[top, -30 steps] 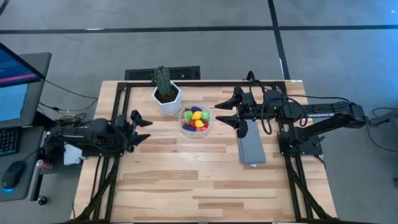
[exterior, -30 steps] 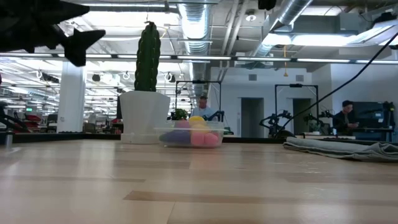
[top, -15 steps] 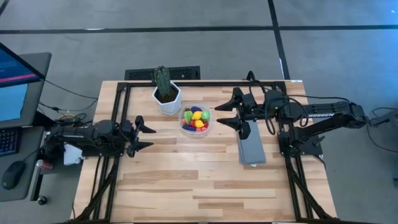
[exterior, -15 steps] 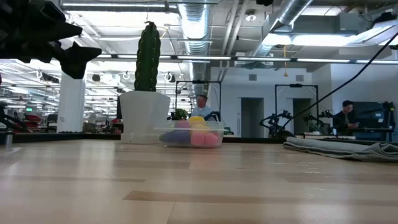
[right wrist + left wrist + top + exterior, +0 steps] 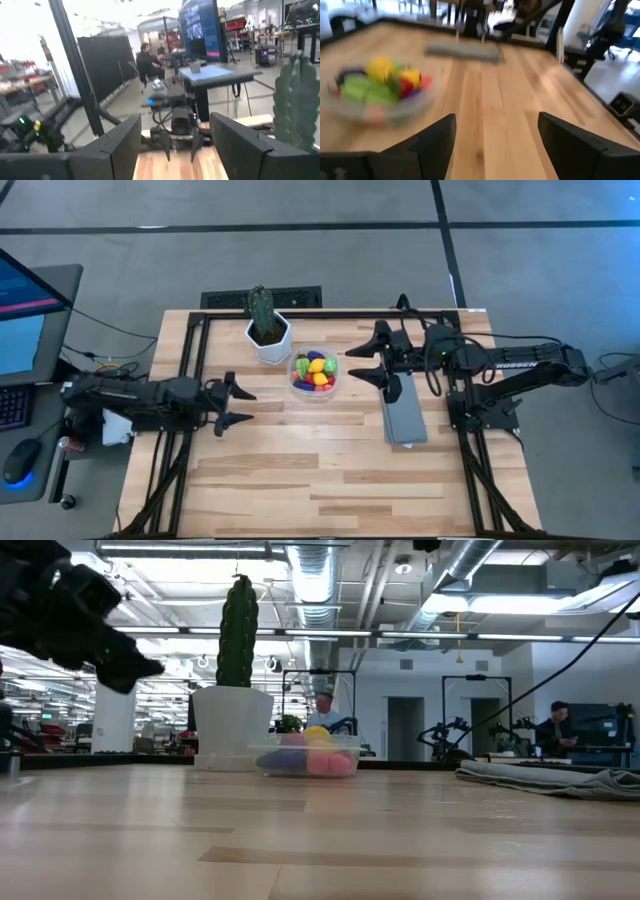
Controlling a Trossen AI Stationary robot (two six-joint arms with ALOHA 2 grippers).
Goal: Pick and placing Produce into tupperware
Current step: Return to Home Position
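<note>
Bench [image 5: 320,470]: pale wood planks, black frame. Cactus [image 5: 261,308]: green, upright in a white hexagonal pot [image 5: 268,342] at the far edge, left of centre. Cloth [image 5: 404,420]: grey, folded flat, right of centre. Monitor [image 5: 25,310], keyboard [image 5: 10,405] and mouse [image 5: 20,462]: on a side desk [image 5: 62,310] to the left. Floor grate [image 5: 225,298]: behind the bench. Two people [image 5: 322,710] [image 5: 556,730]: in the room beyond.
</note>
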